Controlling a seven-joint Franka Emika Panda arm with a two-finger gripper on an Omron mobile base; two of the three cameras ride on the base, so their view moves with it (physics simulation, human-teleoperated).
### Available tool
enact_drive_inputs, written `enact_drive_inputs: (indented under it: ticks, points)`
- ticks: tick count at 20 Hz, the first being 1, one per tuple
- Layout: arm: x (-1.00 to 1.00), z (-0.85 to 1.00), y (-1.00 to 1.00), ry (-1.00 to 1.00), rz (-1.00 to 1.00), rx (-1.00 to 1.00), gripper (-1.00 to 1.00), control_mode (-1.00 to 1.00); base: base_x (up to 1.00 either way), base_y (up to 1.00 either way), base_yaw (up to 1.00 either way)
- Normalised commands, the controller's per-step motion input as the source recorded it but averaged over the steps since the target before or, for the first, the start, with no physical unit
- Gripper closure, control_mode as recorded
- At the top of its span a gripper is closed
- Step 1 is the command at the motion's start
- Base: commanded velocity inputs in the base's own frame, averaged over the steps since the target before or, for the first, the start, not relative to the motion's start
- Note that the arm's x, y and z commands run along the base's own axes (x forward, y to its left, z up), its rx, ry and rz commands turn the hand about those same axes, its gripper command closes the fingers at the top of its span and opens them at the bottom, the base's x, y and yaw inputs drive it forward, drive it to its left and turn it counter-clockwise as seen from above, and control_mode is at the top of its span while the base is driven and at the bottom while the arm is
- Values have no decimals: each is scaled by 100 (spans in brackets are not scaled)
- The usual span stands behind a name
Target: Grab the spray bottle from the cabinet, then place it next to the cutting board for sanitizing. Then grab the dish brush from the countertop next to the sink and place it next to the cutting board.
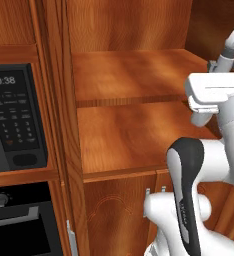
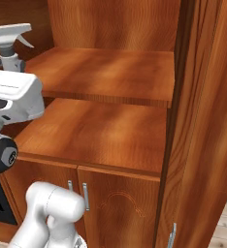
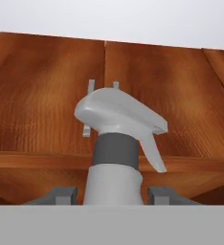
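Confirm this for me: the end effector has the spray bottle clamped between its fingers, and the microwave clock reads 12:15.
Not quite. The end effector does have the spray bottle clamped between its fingers, as the hand view shows. But the clock on the microwave reads 00:38, not 12:15; the left base view shows it.

cabinet (image 2: 105,72): glossy grained wood; spray bottle (image 3: 115,143): smooth matt grey plastic
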Motion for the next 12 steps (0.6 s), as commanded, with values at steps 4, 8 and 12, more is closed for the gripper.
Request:
enact_drive_inputs:
  ticks: [4,8,12]
  points:
    - [4,-11,0,-4,0,0,100,100,-4,0,0]
    - [0,0,0,0,0,0,100,100,-67,0,0]
    - [0,0,0,0,0,0,100,100,-100,0,0]
